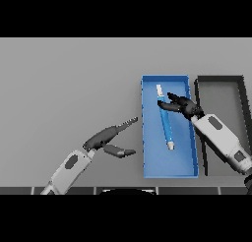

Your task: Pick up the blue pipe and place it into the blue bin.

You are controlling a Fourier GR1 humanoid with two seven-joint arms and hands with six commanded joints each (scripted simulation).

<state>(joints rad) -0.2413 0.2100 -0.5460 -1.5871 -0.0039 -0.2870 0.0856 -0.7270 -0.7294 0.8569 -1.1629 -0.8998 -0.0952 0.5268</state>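
While the grey table [69, 74] is lying bare on the left, the blue bin [170, 168] is sitting right of centre beside a dark bin [221, 83], and the pipe [165, 118] is lying inside the blue bin, slanted along its length. The right hand [179, 105] is hovering over the pipe's upper half with fingers spread and clamping nothing, so the placing step is looking finished. Next it is only needing to lift clear without nudging the pipe; the left hand [108, 136] is idling outside the bin's left wall, fingers straight, thumb apart.
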